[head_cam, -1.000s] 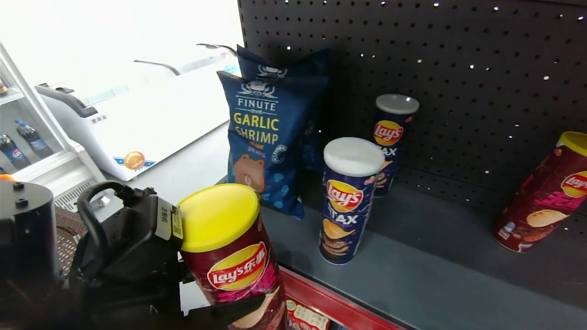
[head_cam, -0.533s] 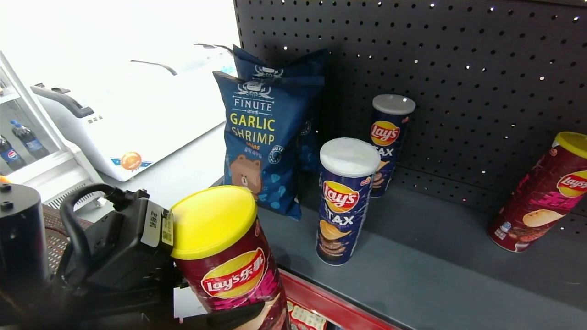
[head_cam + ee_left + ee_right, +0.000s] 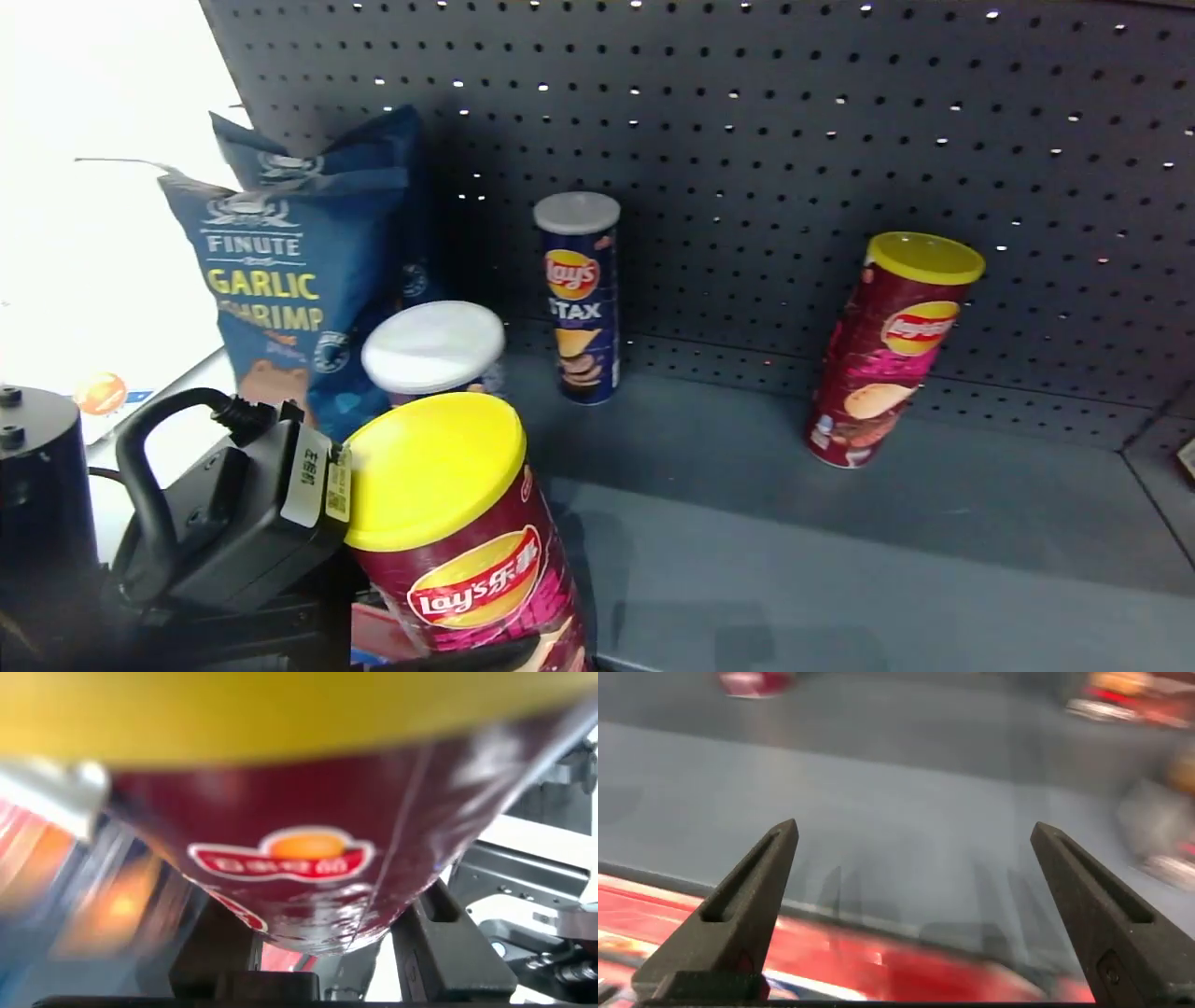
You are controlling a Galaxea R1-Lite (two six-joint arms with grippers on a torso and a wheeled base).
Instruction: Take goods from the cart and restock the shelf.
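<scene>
While the yellow-lidded red chip can (image 3: 462, 551) is gripped by the left hand (image 3: 332, 961) near the grey shelf's (image 3: 840, 560) front edge, the right hand (image 3: 915, 915) is held open; the shelf is backed by a dark pegboard (image 3: 747, 140).

Left of the pegboard (image 3: 747, 140) the background burns out to white glare; the pegboard itself is dim, with pinpoints of light in its holes. Soft shadows lie on the shelf (image 3: 840, 560) below it, and the chip can (image 3: 308, 887) is blurred in the left wrist view.
</scene>
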